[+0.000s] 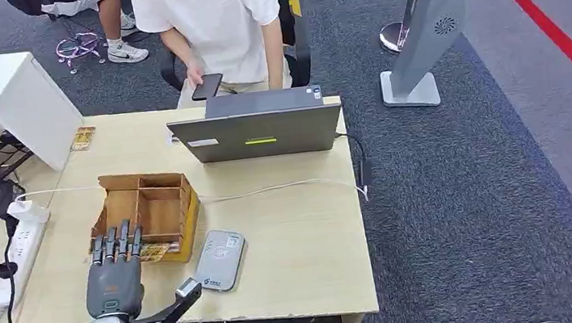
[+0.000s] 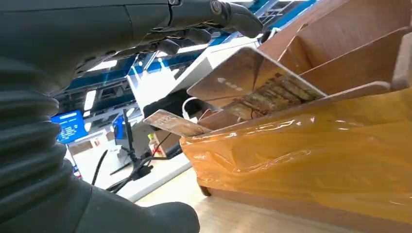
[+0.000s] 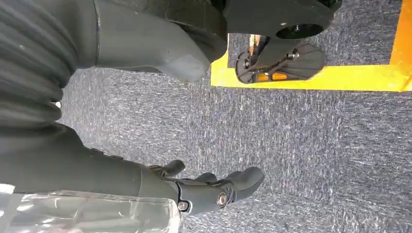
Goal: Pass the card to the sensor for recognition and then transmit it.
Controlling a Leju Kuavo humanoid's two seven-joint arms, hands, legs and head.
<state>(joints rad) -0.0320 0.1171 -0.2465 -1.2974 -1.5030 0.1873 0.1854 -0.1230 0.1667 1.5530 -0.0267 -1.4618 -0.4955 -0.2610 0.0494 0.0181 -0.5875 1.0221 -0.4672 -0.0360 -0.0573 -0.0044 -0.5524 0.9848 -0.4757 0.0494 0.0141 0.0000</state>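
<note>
Evidently the pick-up is in hand: low left in the head view, the left hand (image 1: 116, 266) reaches with fingers apart, holding nothing, over the card (image 1: 155, 252) at the wooden box (image 1: 147, 203) front, the card reader (image 1: 219, 259) just beside. Close up in the left wrist view, the card (image 2: 252, 82) leans on the box rim below the fingertips (image 2: 243, 19); next, I judge, comes pinching it. Against carpet (image 3: 301, 145) in the right wrist view, the right hand (image 3: 194, 187) hangs loosely spread, holding nothing.

— What is sitting on the table (image 1: 308, 240) at the far edge?
— A laptop (image 1: 257, 132), with a white cable (image 1: 285, 186) trailing from the right edge. A person (image 1: 210, 24) is sitting behind it, holding a phone (image 1: 207, 87).
— And at the left?
— A power strip (image 1: 18, 249) is lying there. A grey stand (image 1: 424, 32) is standing on the carpet (image 1: 497, 186).
</note>
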